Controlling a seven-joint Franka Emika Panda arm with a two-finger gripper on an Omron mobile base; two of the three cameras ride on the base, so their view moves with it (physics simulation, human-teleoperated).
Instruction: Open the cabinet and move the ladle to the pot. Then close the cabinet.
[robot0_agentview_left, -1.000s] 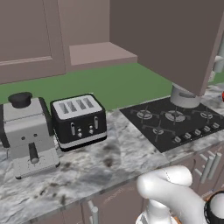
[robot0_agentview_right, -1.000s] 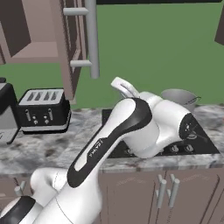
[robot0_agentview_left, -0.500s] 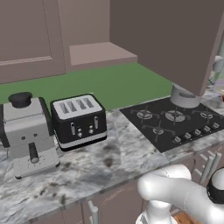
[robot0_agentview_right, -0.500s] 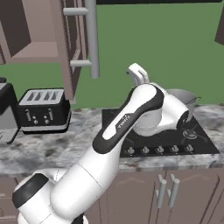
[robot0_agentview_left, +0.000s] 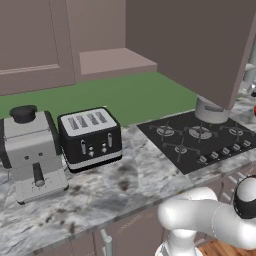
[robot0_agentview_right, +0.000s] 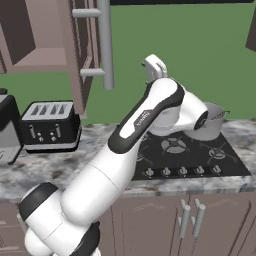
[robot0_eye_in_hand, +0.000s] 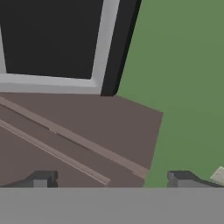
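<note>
Cabinet (robot0_agentview_right: 75, 55) open: door (robot0_agentview_left: 192, 42) swung out over the hob, edge-on in the right base view, bar handle (robot0_agentview_right: 104, 42) facing the camera. Interior shelf (robot0_agentview_left: 112, 60) exposed in the left base view, apparently bare; ladle made out only by its slim handle, sticking out over the pot's rim. Already in the pot.

Pot (robot0_agentview_right: 207, 122) on the rear of the hob (robot0_agentview_left: 197, 140), toward the counter's back edge, partly masked by the door in the left base view and by the arm in the right. Position suited a drop-in from above; ladle now inside.

Gripper (robot0_eye_in_hand: 111, 178) raised, aimed at brown panelled cabinet surface with green wall alongside; fingertips (robot0_eye_in_hand: 41, 178) set wide apart, nothing between them, so jaws spread and empty. Arm (robot0_agentview_right: 145, 117) folded high over the hob, elbow up, presumably to bring the hand level with the open door.

Toaster (robot0_agentview_left: 90, 137) and coffee machine (robot0_agentview_left: 32, 155) toward the counter's left end, well apart from the hob and outside the working path.

Judgement: opening step done; ladle moved to the pot, closing not yet done. Risk: open door overhangs the pot, narrowing the space above it.
</note>
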